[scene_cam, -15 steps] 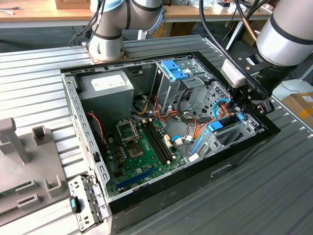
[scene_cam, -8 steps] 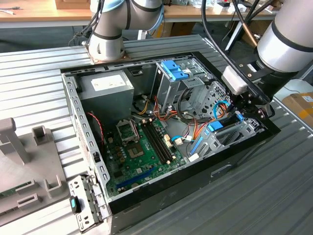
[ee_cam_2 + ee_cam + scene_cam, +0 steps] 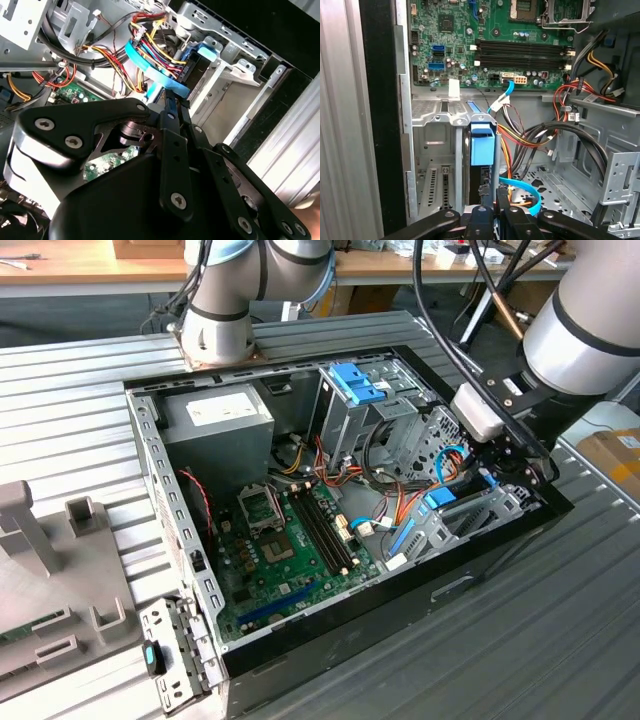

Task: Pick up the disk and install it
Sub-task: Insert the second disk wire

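The disk (image 3: 482,145) stands on edge in the metal drive bay (image 3: 435,117) at the open computer case's corner, its blue carrier end facing the motherboard. It also appears as a blue piece in the bay in the exterior view (image 3: 441,498) and in the second wrist view (image 3: 205,52). My gripper (image 3: 495,196) reaches down into the case at the exterior view's right (image 3: 500,468), just behind the disk's dark near end. Its two thin fingers (image 3: 172,107) lie close together, nearly shut, most likely with something thin between them. Whether the fingertips touch the disk I cannot tell.
The open computer case (image 3: 470,585) lies on a ribbed metal table (image 3: 560,640). A tall metal cage with a blue clip (image 3: 355,385), a power supply (image 3: 220,420), the motherboard (image 3: 290,540), and bundles of coloured cables (image 3: 530,135) and blue cables (image 3: 150,70) crowd around the bay.
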